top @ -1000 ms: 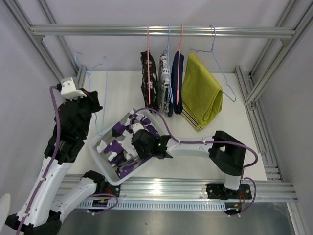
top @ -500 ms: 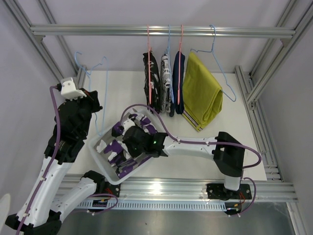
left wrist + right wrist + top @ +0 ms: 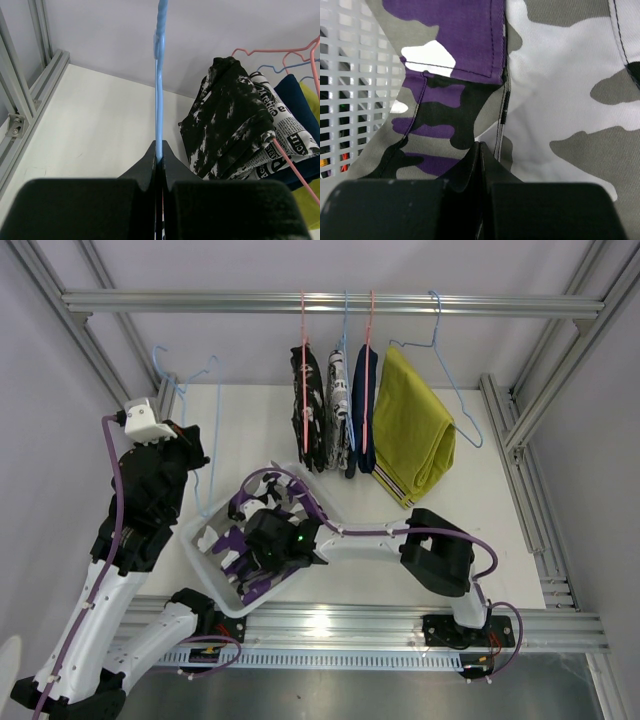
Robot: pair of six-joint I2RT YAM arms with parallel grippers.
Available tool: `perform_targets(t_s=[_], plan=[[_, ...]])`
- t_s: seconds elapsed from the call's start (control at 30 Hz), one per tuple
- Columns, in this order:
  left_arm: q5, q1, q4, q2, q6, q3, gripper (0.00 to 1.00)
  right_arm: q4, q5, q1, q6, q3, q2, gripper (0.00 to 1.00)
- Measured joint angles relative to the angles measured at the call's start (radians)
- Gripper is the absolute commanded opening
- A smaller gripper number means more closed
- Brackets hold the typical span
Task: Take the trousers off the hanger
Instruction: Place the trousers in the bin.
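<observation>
The purple-grey-white camouflage trousers (image 3: 262,490) lie crumpled in a white mesh basket (image 3: 205,560). My right gripper (image 3: 264,546) is shut and low over them. In the right wrist view its tips (image 3: 480,146) rest against the camouflage cloth (image 3: 560,75), and no fold shows between them. My left gripper (image 3: 159,150) is shut on the wire of a bare blue hanger (image 3: 160,75), which it holds upright at the left (image 3: 213,430). Black-and-white splotched trousers (image 3: 308,420), white printed ones (image 3: 337,405), and navy ones (image 3: 363,410) hang from hangers. A mustard towel hangs beside them.
The hangers hook over an aluminium rail (image 3: 330,304) across the back. Frame posts run down both sides of the white table (image 3: 250,430). The basket's mesh wall (image 3: 355,90) is close on the right gripper's left side.
My right arm has shifted slightly left over the basket. The left arm and its hanger have stayed still.
</observation>
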Motion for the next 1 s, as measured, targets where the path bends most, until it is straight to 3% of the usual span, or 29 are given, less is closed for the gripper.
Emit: perform_targets(t_s=[0.5, 1.0], plan=[[0.0, 0.0, 0.0, 0.006, 0.0, -0.001, 0.01, -0.066, 0.026, -0.01, -0.058, 0.087, -0.013, 0.02], [0.002, 0.0, 0.0, 0.019, 0.0, -0.001, 0.01, -0.047, -0.012, -0.167, -0.114, 0.143, 0.005, 0.0]])
